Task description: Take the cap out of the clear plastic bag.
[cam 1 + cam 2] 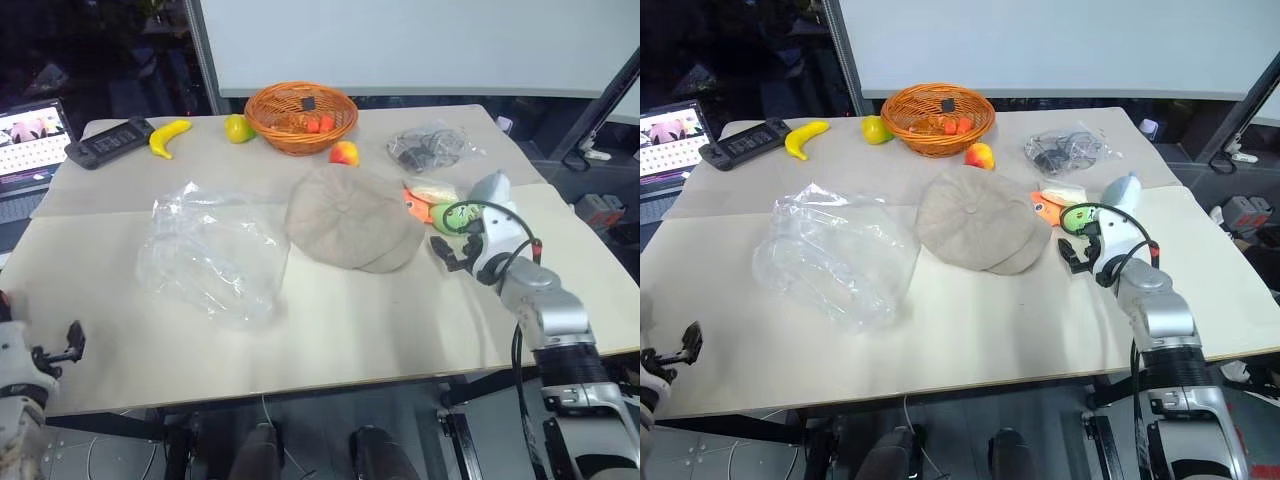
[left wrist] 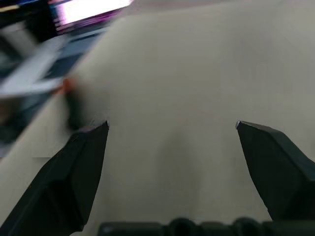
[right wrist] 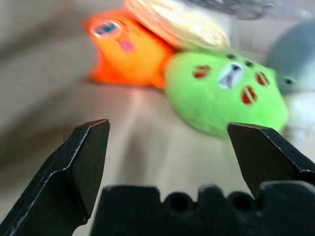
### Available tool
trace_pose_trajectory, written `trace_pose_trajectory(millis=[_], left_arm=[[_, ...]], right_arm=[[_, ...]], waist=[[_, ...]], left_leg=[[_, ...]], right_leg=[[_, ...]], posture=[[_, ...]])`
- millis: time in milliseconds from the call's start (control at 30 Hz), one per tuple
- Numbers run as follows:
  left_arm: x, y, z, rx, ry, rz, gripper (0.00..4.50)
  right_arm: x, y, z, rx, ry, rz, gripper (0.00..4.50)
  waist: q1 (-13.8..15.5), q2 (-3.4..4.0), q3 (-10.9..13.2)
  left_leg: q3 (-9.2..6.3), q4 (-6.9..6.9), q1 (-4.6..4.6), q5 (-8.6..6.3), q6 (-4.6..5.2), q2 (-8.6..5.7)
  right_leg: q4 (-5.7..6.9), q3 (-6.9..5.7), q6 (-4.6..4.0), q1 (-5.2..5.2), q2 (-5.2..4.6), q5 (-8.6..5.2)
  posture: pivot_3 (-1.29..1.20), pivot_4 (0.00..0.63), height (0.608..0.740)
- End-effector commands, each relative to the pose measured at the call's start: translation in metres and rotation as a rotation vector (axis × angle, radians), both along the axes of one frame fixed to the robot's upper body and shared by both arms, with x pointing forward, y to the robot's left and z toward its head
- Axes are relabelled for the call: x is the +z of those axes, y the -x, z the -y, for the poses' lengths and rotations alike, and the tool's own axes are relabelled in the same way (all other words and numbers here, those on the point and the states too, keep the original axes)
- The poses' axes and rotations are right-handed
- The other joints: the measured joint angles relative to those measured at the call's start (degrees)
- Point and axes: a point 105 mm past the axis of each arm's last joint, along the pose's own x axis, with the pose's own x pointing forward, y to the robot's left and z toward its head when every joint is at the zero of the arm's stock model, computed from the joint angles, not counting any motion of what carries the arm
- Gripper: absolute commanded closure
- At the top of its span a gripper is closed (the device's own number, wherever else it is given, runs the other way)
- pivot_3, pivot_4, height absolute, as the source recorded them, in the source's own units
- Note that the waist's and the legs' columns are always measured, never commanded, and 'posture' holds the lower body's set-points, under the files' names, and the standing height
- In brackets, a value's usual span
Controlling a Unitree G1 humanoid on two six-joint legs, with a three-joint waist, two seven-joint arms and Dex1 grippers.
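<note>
1. The cap (image 1: 352, 217) lay flat on the table (image 1: 400, 330), out of the clear plastic bag (image 1: 212, 254), which sat crumpled just beside it on the side away from the right gripper (image 1: 452, 253).
2. Taking the cap as the landmark, the right gripper hung close off its edge, on the side opposite the bag, apart from the fabric.
3. The left gripper (image 1: 70, 344) was well away from the cap, beyond the bag and down at the near edge of the table.
4. The right gripper's two black fingers (image 3: 86, 162) stood spread wide with nothing between them; in its wrist view they framed a green plush toy (image 3: 227, 93) and an orange plush toy (image 3: 123, 49) lying just ahead.
5. The left gripper's fingers (image 2: 81, 167) were likewise spread wide and held nothing, with bare table between them.
6. The cap was round and low, made of beige-tan fabric panels meeting at a small button in the middle, with a short brim on its near side.
7. The bag was thin, transparent and heavily crinkled, catching glints of light, and looked empty.
8. Beyond the cap stood a woven wicker basket (image 1: 300, 120) with a peach-coloured fruit (image 1: 344, 153) between it and the cap; a smaller clear bag of dark items (image 1: 430, 147) lay off past the plush toys.
</note>
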Motion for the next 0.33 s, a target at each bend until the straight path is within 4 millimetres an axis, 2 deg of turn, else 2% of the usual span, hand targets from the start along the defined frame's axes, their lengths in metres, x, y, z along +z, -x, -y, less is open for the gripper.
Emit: trace_pose_trajectory(millis=[33, 167, 333], left_arm=[[0.0082, 0.0024, -0.0040, 0.057, -0.039, 0.071, 0.05], [0.0126, 0.0032, -0.0014, 0.069, 0.022, 0.169, 0.05], [0.0109, 0.0027, -0.0025, 0.070, 0.037, 0.171, 0.05]], right_arm=[[0.0178, -0.0019, 0.0141, -0.049, 0.010, 0.102, 0.00], [0.0153, -0.0042, 0.0198, -0.059, -0.005, 0.099, 0.00], [0.0133, -0.0086, 0.0198, -0.058, 0.007, 0.093, 0.00]], waist=[[0.15, -0.04, -0.03], [0.05, -0.12, -0.06], [-0.34, -0.11, -0.06]], left_leg=[[0.00, 0.01, 0.03, 0.00, 0.00, 0.00], [-0.01, 0.00, 0.16, 0.00, -0.01, 0.00], [-0.01, -0.02, 0.19, -0.01, 0.00, 0.00]], right_leg=[[0.00, -0.01, 0.00, 0.05, 0.00, 0.00], [-0.05, -0.03, 0.00, 0.25, -0.01, 0.00], [-0.05, -0.01, 0.00, 0.26, 0.00, 0.00]], posture=[[0.00, 0.150, 0.740], [0.00, 0.150, 0.740], [0.00, 0.150, 0.740]])
